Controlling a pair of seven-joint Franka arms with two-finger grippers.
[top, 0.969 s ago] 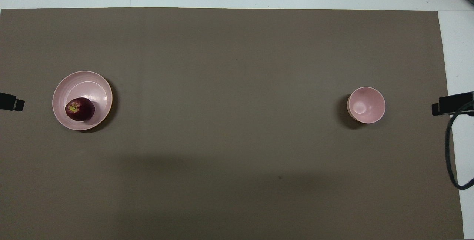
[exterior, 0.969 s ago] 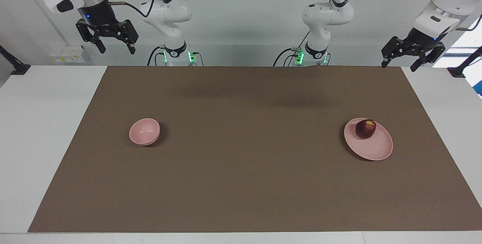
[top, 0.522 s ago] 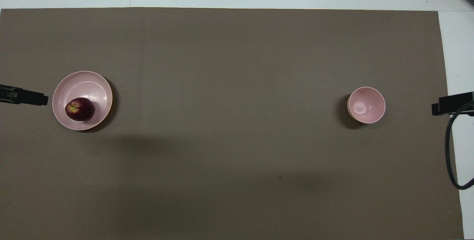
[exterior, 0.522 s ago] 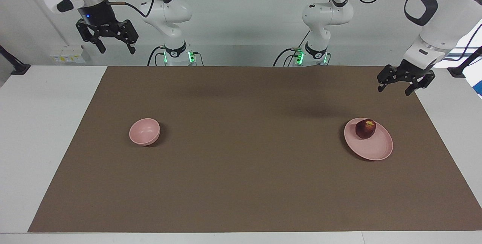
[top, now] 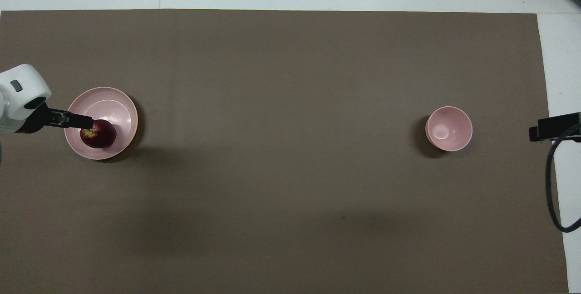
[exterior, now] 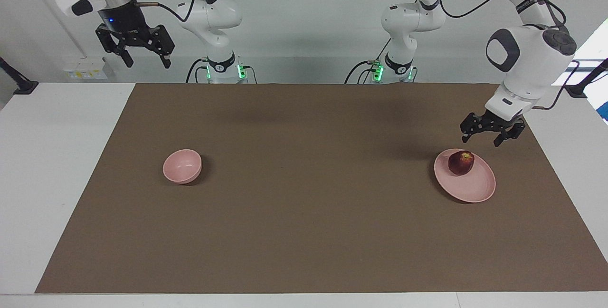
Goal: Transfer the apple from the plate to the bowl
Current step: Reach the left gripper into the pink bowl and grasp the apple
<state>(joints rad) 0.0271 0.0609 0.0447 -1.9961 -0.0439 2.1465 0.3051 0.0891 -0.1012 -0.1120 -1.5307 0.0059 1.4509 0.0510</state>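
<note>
Apple (exterior: 461, 162) sits on plate (exterior: 475, 188) at left arm's end, left gripper (exterior: 484, 138) spread open just above it, right gripper (exterior: 140, 59) open, waiting; round, firm, smooth: pinch across widest middle.

Facing camera is sitting high across the table, looking at both arm bases. Overhead camera is looking steeply down from the robots' end. Both are covering the brown mat (exterior: 304, 203) (top: 290, 194), half a turn apart.
</note>
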